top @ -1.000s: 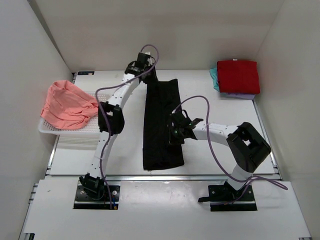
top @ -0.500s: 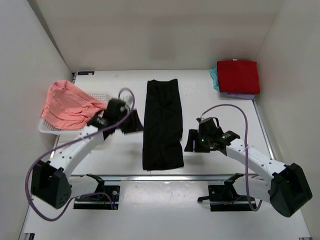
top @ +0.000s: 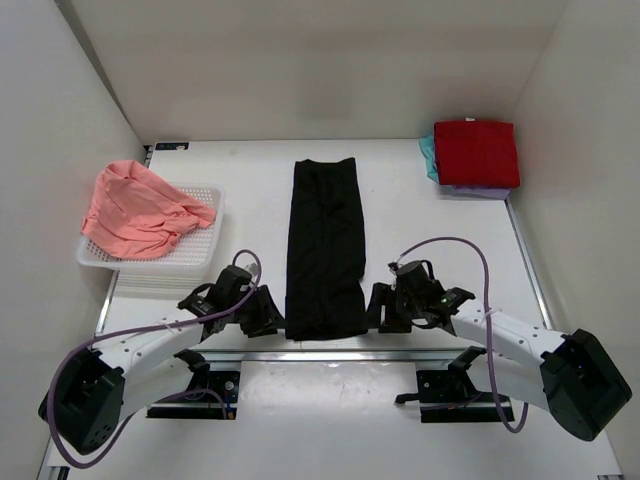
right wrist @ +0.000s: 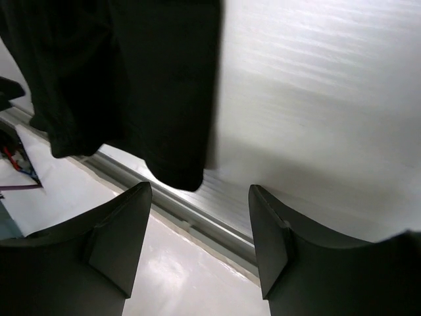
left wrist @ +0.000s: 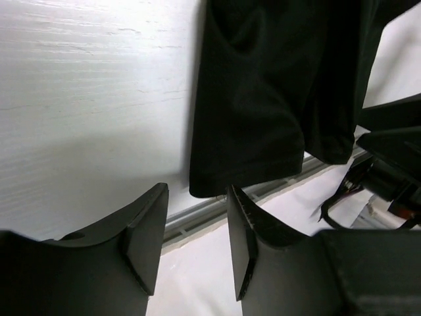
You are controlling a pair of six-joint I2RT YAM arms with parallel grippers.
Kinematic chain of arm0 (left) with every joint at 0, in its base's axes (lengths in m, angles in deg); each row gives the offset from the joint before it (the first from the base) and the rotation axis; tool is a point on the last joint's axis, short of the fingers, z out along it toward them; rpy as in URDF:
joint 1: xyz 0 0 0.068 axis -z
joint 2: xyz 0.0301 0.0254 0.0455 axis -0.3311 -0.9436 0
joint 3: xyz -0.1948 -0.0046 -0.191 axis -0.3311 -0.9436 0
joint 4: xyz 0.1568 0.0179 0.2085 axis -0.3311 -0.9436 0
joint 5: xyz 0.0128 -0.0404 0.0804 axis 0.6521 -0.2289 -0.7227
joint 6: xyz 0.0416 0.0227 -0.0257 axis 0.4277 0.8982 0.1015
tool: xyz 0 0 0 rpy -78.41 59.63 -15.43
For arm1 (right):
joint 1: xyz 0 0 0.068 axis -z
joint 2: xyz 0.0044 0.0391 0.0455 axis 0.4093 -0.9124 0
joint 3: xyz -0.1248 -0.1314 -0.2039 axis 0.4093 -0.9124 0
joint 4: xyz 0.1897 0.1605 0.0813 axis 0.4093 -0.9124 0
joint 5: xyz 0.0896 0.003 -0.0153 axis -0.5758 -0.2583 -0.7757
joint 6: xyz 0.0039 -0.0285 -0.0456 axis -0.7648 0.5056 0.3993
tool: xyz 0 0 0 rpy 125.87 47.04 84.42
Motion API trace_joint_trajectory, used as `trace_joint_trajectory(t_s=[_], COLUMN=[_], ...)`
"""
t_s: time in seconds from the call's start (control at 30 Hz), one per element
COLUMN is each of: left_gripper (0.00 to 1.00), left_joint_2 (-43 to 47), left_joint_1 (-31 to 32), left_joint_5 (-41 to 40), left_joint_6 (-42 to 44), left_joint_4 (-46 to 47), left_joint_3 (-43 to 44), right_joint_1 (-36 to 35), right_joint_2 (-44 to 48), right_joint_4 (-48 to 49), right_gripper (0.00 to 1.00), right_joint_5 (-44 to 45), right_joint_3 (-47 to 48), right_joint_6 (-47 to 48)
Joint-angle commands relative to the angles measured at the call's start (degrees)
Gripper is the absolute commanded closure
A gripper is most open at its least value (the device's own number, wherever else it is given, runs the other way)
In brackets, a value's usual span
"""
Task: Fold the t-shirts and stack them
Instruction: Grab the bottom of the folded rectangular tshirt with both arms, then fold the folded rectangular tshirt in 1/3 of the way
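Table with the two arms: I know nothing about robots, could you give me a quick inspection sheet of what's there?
Surface: white table, flat, no spills seen.
Job's things: black t-shirt folded into a long strip mid-table; red t-shirt on top of a far-right stack, with teal t-shirt and lilac t-shirt edges showing; salmon-pink t-shirt heaped, unfolded.
Clutter: white mesh basket under the salmon-pink one.
Grippers: left gripper and right gripper both open and empty, flanking the black shirt's near end.
Cables: purple cables loop off both arms, clear of the cloth.
Surroundings: plain white walls.
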Motion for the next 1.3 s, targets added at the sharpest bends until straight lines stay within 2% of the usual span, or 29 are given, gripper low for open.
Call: trace_joint_trajectory(t_s=[0.0,0.2,0.27,0.3,0.33,0.37,0.4,0.43,0.7,0.83,0.93,1.0,1.1,1.27], left_gripper=[0.49,0.49,0.64,0.69,0.79,0.88,0.91,1.00,1.00,1.00,1.00,1.00,1.00,1.00], left_joint_2=[-0.4,-8.8,-11.5,-11.7,-12.3,-12.3,-12.0,-11.1,-6.2,-4.9,-6.3,-10.3,-18.7,-32.0], left_joint_1=[0.4,2.4,2.7,2.9,3.3,3.5,3.6,3.4,6.2,4.4,-0.9,-5.2,-8.3,-12.6], left_joint_5=[-0.4,-0.9,-0.3,-0.4,-0.3,0.1,0.4,0.4,4.2,5.7,6.0,6.8,7.9,9.1], left_joint_6=[-3.9,-1.3,-1.2,-0.8,-0.7,-0.7,-0.4,-0.4,0.0,0.2,1.8,3.6,7.3,10.8], left_joint_4=[7.1,8.9,10.0,10.0,10.1,10.0,9.9,9.5,-0.8,-3.4,-3.8,-3.9,-5.1,-6.4], left_joint_3=[-1.0,1.3,1.2,1.6,1.7,1.5,1.2,1.0,2.9,5.6,10.3,14.8,24.3,40.0], right_joint_1=[-1.0,-3.2,-3.7,-3.7,-3.9,-3.8,-4.0,-4.7,-10.4,-4.9,0.4,4.1,8.5,16.7], right_joint_2=[-2.6,-8.1,-9.9,-10.0,-10.6,-10.4,-10.1,-9.7,-1.7,0.4,-2.6,-7.0,-12.5,-22.9], right_joint_4=[4.4,5.5,5.8,6.2,6.7,6.8,6.6,6.2,-5.5,-7.0,-9.1,-11.6,-16.6,-19.1], right_gripper=[0.41,0.43,0.51,0.65,0.83,0.96,0.99,1.00,1.00,1.00,1.00,1.00,1.00,1.00], right_joint_5=[0.0,-0.5,-1.2,-1.5,-2.2,-2.0,-2.3,-2.3,-6.7,-12.9,-15.9,-16.7,-15.1,-14.1], right_joint_3=[-1.3,1.6,1.7,1.4,1.3,1.0,0.6,0.6,1.1,1.7,6.1,10.4,18.6,33.2], right_joint_6=[-1.6,-1.2,-0.6,-0.4,-0.5,-0.1,-0.1,0.4,-0.6,1.6,6.6,11.3,16.9,23.3])
